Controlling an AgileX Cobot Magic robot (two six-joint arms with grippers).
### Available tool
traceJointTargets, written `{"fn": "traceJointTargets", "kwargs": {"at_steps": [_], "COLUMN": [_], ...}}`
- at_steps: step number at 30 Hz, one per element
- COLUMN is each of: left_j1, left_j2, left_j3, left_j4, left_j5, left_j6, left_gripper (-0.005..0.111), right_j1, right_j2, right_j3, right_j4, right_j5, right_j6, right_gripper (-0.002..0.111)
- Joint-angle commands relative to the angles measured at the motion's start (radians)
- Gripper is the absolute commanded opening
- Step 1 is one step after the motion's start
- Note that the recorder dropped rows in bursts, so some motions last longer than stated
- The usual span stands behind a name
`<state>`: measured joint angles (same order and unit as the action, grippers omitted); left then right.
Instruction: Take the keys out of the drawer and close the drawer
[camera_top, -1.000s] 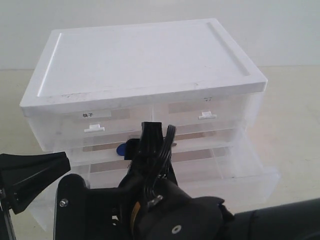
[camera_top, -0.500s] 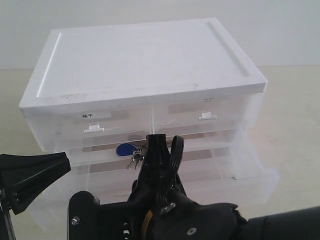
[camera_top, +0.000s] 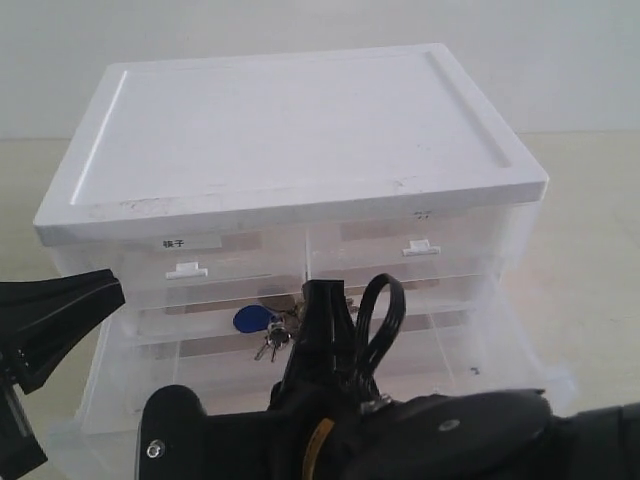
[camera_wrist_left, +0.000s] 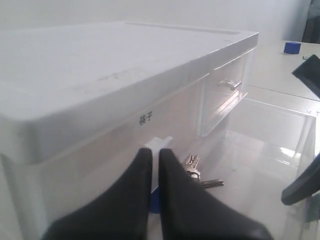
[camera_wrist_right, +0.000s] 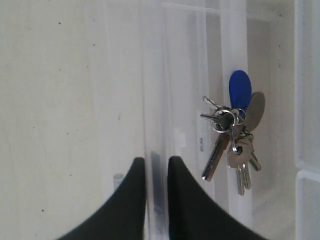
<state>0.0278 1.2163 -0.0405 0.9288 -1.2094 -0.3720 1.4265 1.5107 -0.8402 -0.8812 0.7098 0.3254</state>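
Two jobs look left: the keys lie by the back edge of the open drawer, the right fingers pinch its clear wall, the left fingers are shut on nothing, so next one must reach in and grab the keys.

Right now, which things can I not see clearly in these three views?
- Front of the drawer: exterior view, hidden by the right arm.
- Fob of the keys: left wrist view, mostly behind the left end effector.
- The label: exterior view, too small to read.
- Part of the left end effector: exterior view, cut by the left edge.
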Motion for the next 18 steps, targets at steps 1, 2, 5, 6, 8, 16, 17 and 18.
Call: {"fn": "traceJointTargets", "kwargs": {"at_steps": [1, 2, 5, 6, 8, 16, 17, 18], "left_j1": [-0.002, -0.002, -0.002, -0.002, -0.002, -0.002, -0.002, -0.002], "left_j2": [-0.003, -0.003, -0.003, -0.003, -0.003, -0.003, -0.003, -0.003], "left_j3": [0.006, 0.006, 0.006, 0.006, 0.006, 0.006, 0.006, 0.006], "left_j4": [-0.048, -0.055, -0.058, -0.058, -0.058, -0.056, -0.056, -0.056], "left_j5": [0.021, 0.030, 0.032, 0.032, 0.032, 0.032, 0.032, 0.032], "left_j6": [0.003, 0.000, -0.008, -0.008, -0.008, -0.010, -0.010, -0.010], "left_gripper": [0.005, 0.005, 0.005, 0.005, 0.005, 0.005, 0.005, 0.005], "right_j1": [0.001, 0.001, 0.001, 0.001, 0.001, 0.001, 0.001, 0.001], "right_j2": [-0.025, -0.025, -0.025, -0.025, -0.025, -0.035, -0.042, -0.050], "right_j3": [0.002, 0.002, 0.002, 0.002, 0.002, 0.002, 0.002, 0.002], "right_j4": [0.050, 0.065, 0.112, 0.121, 0.144, 0.164, 0.170, 0.181], "right_j5": [-0.035, -0.037, -0.037, -0.035, -0.031, 0.011, 0.016, 0.016], "right_j6": [-0.008, -0.025, -0.074, -0.083, -0.118, -0.155, -0.158, -0.158], "right_gripper": [0.000, 0.000, 0.000, 0.000, 0.000, 0.000, 0.000, 0.000]}}
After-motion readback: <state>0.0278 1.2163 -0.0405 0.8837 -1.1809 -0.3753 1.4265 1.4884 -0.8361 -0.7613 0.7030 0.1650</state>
